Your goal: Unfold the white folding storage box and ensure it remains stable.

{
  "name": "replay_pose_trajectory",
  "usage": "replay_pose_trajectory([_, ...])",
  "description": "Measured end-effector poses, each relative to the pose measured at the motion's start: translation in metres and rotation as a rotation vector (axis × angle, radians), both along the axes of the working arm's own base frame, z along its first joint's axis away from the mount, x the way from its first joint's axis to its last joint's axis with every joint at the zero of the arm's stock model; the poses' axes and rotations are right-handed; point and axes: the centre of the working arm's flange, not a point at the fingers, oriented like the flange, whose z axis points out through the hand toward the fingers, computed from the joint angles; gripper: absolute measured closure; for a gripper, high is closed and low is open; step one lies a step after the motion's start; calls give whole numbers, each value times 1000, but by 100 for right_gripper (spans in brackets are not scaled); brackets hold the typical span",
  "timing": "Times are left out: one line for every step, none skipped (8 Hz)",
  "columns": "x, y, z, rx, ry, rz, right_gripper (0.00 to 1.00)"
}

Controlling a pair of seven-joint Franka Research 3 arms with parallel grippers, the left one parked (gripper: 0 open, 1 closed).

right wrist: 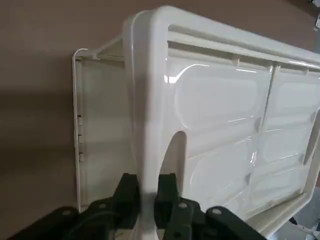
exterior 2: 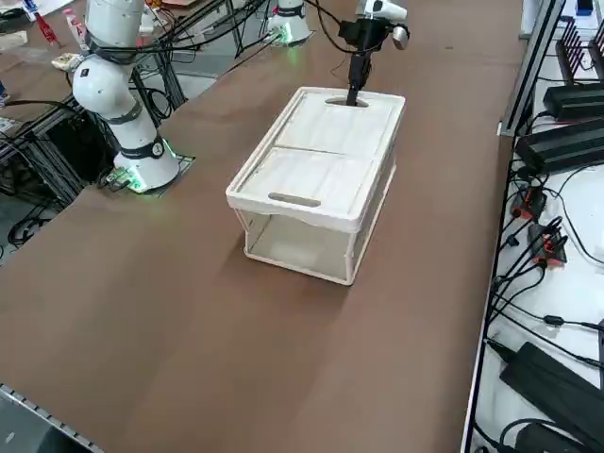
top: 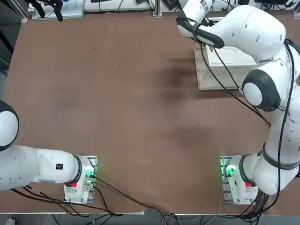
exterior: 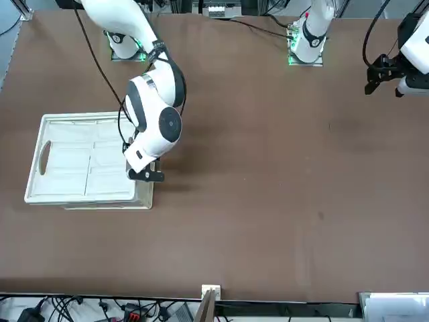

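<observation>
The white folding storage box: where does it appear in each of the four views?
Top view: white folding storage box at upper right, partly under the right arm.
Front view: left side.
Right side view: centre, raised on its walls.
Right wrist view: fills the picture.
Shared landmark: the right pincer, shut on the box's rim beside a handle hole.

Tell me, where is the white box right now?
The white folding storage box sits on the brown table, at the left of the front view. The right gripper is shut on its rim at the end farthest from the robot's bases.
</observation>
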Motion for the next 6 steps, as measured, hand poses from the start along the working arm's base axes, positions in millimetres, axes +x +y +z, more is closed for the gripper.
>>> replay_pose_trajectory([0,0,0,0,-1,0,81])
replay_pose_trajectory([0,0,1,0,-2,-1,80])
replay_pose_trajectory([1,0,1,1,-2,-1,79])
replay_pose_trajectory([1,-1,1,-3,-2,4,67])
replay_pose_trajectory([2,-2,2,-12,-3,8,56])
replay_pose_trajectory([2,-2,3,-13,-4,9,55])
